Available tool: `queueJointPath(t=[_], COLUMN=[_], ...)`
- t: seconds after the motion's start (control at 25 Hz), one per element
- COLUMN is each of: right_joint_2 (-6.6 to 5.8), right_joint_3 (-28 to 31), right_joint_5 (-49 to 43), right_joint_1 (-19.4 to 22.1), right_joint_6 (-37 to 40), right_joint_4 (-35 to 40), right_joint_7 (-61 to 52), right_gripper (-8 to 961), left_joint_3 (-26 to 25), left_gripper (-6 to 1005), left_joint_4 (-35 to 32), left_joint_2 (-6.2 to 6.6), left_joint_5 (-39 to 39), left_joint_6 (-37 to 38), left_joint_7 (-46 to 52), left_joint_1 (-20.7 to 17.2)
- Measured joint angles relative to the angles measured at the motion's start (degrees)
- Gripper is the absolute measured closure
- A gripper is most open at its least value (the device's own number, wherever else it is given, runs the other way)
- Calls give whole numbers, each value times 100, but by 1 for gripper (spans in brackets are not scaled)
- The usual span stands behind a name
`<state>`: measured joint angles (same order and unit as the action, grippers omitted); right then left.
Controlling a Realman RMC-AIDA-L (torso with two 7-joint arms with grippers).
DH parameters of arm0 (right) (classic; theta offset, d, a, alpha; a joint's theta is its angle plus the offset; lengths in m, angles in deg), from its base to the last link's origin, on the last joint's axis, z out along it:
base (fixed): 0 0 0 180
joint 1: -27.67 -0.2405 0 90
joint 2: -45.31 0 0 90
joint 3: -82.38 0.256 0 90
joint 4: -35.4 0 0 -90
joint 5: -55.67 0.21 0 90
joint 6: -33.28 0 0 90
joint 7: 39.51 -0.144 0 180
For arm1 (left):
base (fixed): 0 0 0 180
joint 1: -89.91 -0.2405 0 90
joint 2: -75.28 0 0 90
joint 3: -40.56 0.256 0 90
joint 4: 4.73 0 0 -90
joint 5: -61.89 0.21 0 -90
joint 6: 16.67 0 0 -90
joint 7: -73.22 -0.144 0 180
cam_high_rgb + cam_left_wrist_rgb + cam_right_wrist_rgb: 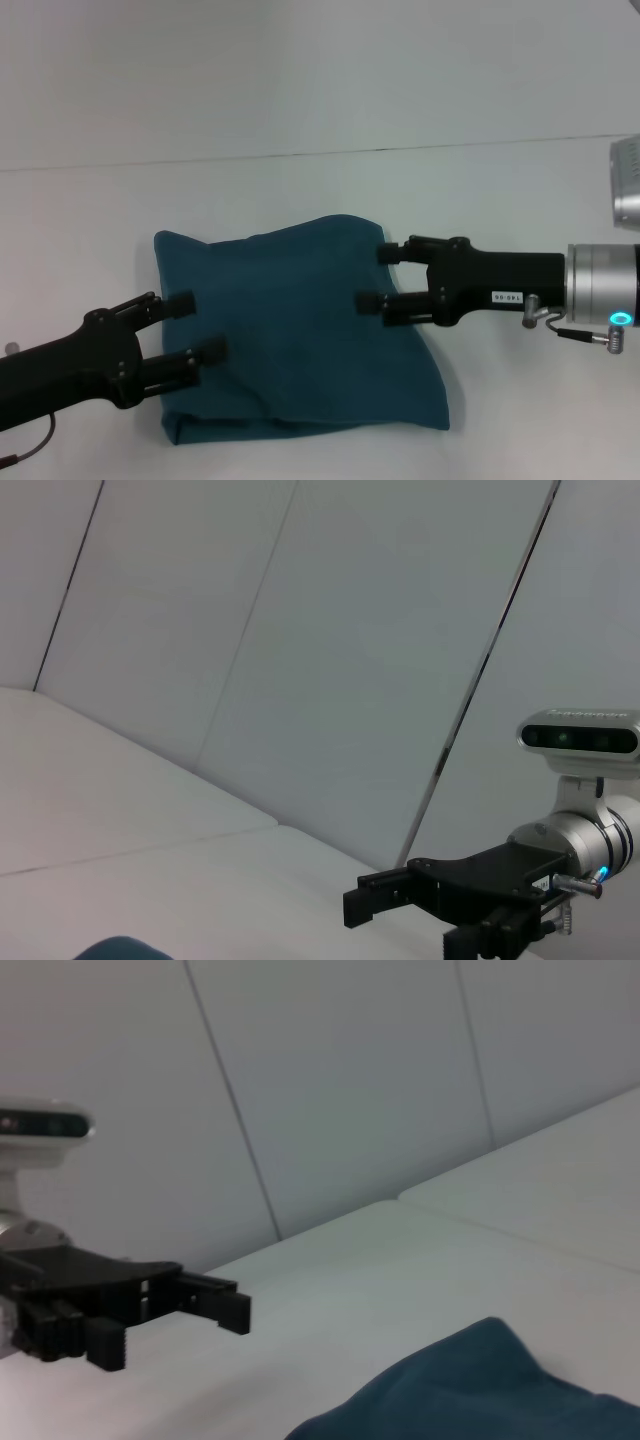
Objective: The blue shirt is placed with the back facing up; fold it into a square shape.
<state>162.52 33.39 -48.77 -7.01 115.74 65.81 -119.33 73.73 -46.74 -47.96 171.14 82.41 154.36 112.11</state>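
The blue shirt (300,330) is seen folded into a rough, uneven square on the white tabletop (300,90), plain side up, edges puffy. The left gripper (197,327) is positioned over the shirt's left edge, fingers spread, nothing pinched. The right gripper (378,277) is positioned over the upper right part, fingers also spread and empty.

Plain dark teal-blue shirt (300,330), white table (300,80), black tools.
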Motion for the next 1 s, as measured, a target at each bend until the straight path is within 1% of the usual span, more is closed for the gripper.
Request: queueJointPath(t=[0.2, 0.68, 0.8, 1.0], right_joint_2=[2, 32, 49, 44], right_joint_3=[-190, -219, -262, -384], right_joint_5=[-104, -187, -187, -186], right_joint_1=[-62, -86, -72, -71], right_joint_6=[21, 108, 113, 129], right_joint_4=[0, -56, -60, -71], right_joint_7=[6, -33, -33, -114], right_gripper=[38, 38, 38, 38], left_joint_3=[20, 137, 137, 137], left_gripper=[129, 131, 132, 134], left_joint_4=[101, 121, 117, 114], left_joint_2=[-3, 11, 11, 11], left_joint_5=[97, 205, 209, 227], left_joint_6=[-75, -21, 3, 24], left_joint_7=[1, 99, 103, 155], left_joint_1=[11, 17, 3, -7])
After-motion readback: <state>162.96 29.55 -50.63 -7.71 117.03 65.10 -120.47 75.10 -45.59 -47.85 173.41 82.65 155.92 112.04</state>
